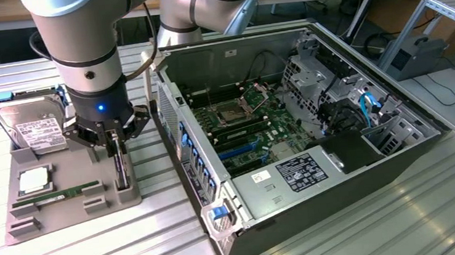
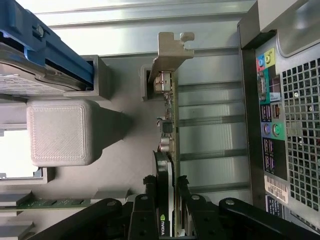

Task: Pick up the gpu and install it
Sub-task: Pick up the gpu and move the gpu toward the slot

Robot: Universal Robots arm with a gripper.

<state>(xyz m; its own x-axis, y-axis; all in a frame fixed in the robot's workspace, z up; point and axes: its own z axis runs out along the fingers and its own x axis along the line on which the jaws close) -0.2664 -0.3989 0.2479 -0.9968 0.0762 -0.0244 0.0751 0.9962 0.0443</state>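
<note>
end effector (image 2: 166, 182) gripping gpu (image 2: 164, 165), edge-up in grey tray (image 2: 125, 165)

The arm (image 1: 79, 35) comes down almost vertically, wrist pointing straight down over the grey holder (image 1: 110, 202) at its edge on the exterior view's right. The gripper (image 1: 116, 151) is low, its fingers (image 2: 150, 192) pinched against both faces of the gpu (image 2: 164, 170).

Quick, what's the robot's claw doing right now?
Gripper: closed on the gpu, which stands on edge in the gray holder.
</note>
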